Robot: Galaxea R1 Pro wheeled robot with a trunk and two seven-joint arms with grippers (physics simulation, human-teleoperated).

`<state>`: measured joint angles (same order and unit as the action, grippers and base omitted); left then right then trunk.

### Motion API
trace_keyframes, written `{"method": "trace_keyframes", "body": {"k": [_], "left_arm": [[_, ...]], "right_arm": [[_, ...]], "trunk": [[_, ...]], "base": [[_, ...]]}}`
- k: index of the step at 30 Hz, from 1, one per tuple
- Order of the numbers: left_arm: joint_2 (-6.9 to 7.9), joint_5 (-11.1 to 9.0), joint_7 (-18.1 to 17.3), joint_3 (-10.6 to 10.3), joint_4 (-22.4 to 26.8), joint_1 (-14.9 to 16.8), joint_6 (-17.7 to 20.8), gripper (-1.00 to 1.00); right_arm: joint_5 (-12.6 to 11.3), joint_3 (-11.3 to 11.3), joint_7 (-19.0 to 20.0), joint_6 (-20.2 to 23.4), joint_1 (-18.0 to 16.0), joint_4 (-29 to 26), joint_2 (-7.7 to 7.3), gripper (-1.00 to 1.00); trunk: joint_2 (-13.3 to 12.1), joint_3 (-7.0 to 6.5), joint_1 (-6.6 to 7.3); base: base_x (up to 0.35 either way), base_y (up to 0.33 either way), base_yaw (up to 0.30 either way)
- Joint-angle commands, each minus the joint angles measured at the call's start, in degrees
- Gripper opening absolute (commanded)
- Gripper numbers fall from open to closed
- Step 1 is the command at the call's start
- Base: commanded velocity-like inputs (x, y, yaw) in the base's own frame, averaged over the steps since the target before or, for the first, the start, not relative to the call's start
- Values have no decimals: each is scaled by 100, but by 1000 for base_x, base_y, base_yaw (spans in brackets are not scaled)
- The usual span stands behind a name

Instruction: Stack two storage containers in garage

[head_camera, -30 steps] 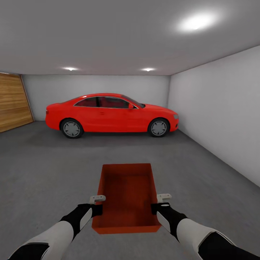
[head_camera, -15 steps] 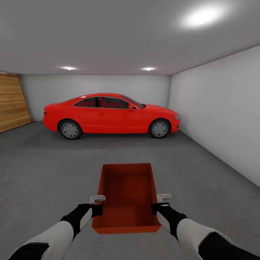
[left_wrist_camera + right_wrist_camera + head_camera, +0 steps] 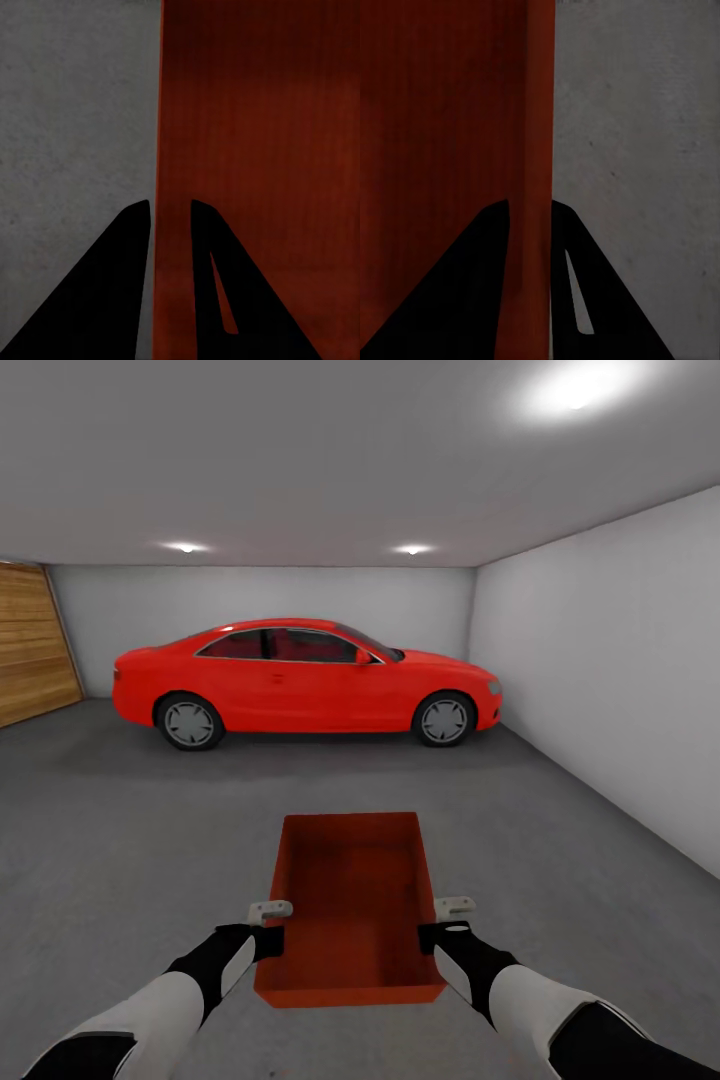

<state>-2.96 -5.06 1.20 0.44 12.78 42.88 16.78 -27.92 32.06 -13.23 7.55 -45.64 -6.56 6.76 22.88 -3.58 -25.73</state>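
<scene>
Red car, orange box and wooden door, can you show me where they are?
Red car (image 3: 300, 685): head view, on its side door.
Orange box (image 3: 352, 900): head view, on its inside bottom.
Wooden door (image 3: 35, 645): head view, on its planks.

Orange-red storage container (image 3: 350, 900); red car (image 3: 300, 685); grey floor (image 3: 120, 830).

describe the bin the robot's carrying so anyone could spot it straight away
In the garage, find the red car parked along the far wall, then look down across the grey floor. The storage container hangs there, its side walls pinched by the left gripper and right gripper: an open-topped, empty, darker orange-red box.
</scene>
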Motion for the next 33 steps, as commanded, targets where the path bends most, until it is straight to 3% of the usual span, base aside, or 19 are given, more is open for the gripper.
{"method": "trace_keyframes", "body": {"k": [1,33], "left_arm": [[-3,133,83,-35,23,1,-140,-100],[6,128,83,-35,23,1,-140,-100]], "right_arm": [[-196,222,-13,36,3,-3,27,-100],[-196,222,-12,30,3,-3,27,-100]], "trunk": [[4,2,-5],[4,2,-5]], "base": [[322,0,0],[322,0,0]]}}
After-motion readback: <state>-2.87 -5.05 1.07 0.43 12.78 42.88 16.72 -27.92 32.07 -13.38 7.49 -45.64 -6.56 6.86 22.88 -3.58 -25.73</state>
